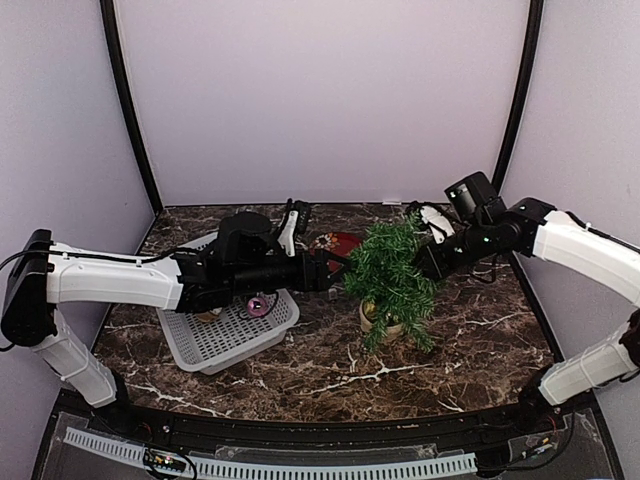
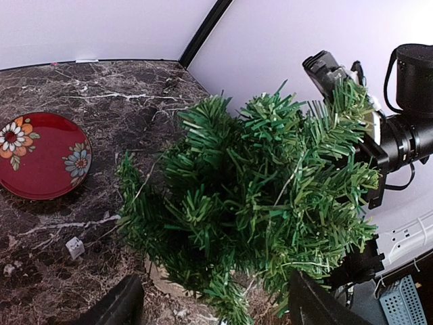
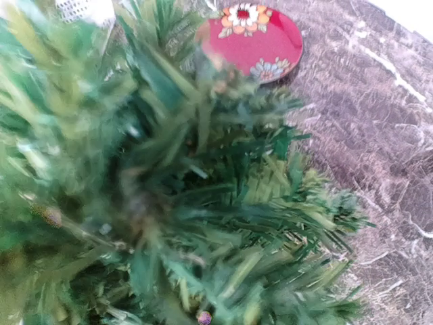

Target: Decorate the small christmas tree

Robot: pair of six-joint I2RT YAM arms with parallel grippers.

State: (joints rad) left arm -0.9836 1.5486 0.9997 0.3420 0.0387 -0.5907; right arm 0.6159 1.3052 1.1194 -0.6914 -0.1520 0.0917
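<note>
The small christmas tree (image 1: pixel 390 272) stands in its beige pot (image 1: pixel 381 322) right of the table's middle. My left gripper (image 1: pixel 338 270) reaches it from the left and is open. In the left wrist view its dark fingers (image 2: pixel 116 308) stand wide apart at the tree's (image 2: pixel 257 196) lower branches, with nothing clamped. My right gripper (image 1: pixel 428 254) pushes into the upper branches from the right, its fingertips buried in needles. The right wrist view is filled with blurred green branches (image 3: pixel 176 203). A tiny pink-purple bead (image 3: pixel 203 317) shows among them at the bottom edge.
A red flowered plate (image 1: pixel 337 243) lies behind the tree, at its left. A white mesh basket (image 1: pixel 215 340) sits at the left under my left arm, with a pink thing (image 1: pixel 258 306) in it. A small white bit (image 2: pixel 74 247) lies on the marble.
</note>
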